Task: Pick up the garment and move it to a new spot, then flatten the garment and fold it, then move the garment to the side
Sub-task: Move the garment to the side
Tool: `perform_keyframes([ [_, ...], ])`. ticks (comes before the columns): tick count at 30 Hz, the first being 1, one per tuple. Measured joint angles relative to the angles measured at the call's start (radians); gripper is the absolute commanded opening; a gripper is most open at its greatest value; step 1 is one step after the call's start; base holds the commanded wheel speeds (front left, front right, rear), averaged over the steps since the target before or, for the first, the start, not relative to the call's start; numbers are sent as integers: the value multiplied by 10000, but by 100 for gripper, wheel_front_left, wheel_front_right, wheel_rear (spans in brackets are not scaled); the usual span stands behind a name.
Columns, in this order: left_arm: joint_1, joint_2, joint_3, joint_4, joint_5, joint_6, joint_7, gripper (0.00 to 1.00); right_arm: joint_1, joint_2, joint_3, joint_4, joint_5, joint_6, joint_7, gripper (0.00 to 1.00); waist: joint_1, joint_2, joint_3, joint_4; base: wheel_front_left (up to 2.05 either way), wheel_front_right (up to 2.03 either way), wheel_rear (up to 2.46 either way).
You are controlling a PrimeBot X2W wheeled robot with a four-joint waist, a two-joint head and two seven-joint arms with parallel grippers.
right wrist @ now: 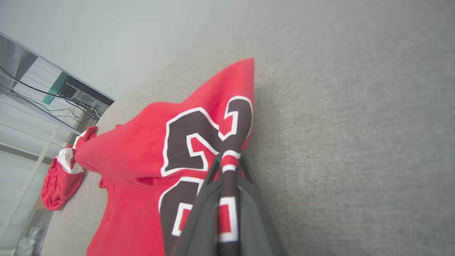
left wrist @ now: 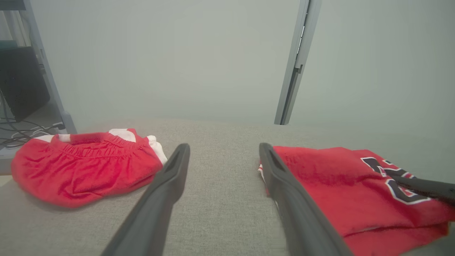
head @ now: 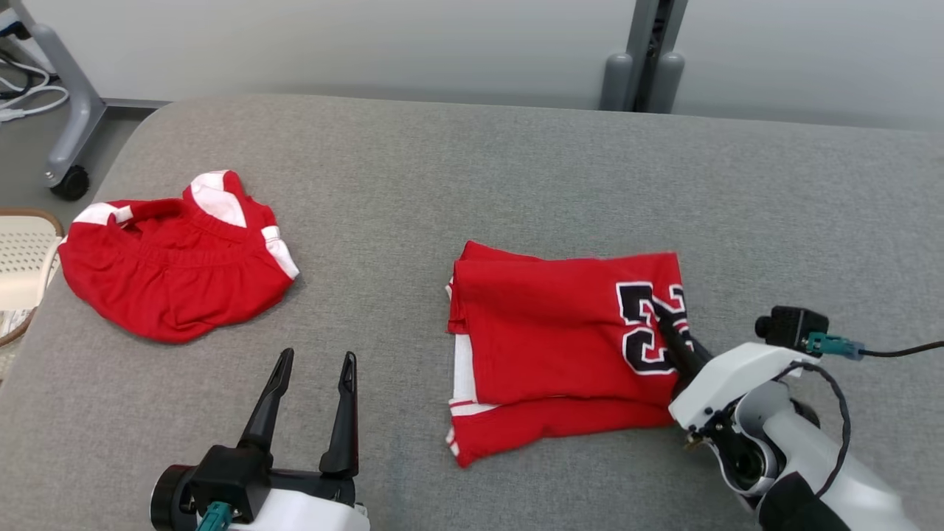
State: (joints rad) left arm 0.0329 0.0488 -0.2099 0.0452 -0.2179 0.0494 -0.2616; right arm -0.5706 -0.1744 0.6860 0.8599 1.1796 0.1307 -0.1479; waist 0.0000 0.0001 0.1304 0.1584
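Toward the bed's (head: 472,169) near right, the folded jersey (head: 560,346) lies flat, its right edge pinched by the right gripper (head: 667,324), so I reckon any slide sideways starts from that edge. Meanwhile the left gripper (head: 313,369) hangs spread and empty between jersey and shorts (head: 177,273).

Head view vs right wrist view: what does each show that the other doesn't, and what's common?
Head view adds: the open left gripper, a basket at the left edge, a caster. Right wrist view adds: close up, a fold of the jersey pinched in the shut right gripper, and a rack with cables. Both: jersey, shorts, grey pad, right gripper.
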Motion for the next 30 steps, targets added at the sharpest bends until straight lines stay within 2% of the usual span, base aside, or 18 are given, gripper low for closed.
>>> perform_keyframes([
  [6, -3, 2, 61, -138, 75, -44, 0, 100, -507, -422, 451, -251, -282, -2, -834, 0, 0, 0, 42, -395, 0, 0, 0],
  [13, -289, 0, 190, -318, 322, -148, 0, 100, -997, -677, 560, -286, -765, -2, -1097, 0, 1, 0, 261, -1091, 0, 0, 0],
  [21, -612, 0, 360, -424, 633, -372, 0, 100, -1020, -506, -725, -656, -1724, -2, -1129, 0, 0, 0, 552, -2175, 0, 0, 0],
  [30, -819, 0, 525, -430, 1051, -639, 0, 100, -743, -130, -1691, -865, -2456, -2, -1135, 0, 0, 0, 876, -3511, 0, 0, 0],
])
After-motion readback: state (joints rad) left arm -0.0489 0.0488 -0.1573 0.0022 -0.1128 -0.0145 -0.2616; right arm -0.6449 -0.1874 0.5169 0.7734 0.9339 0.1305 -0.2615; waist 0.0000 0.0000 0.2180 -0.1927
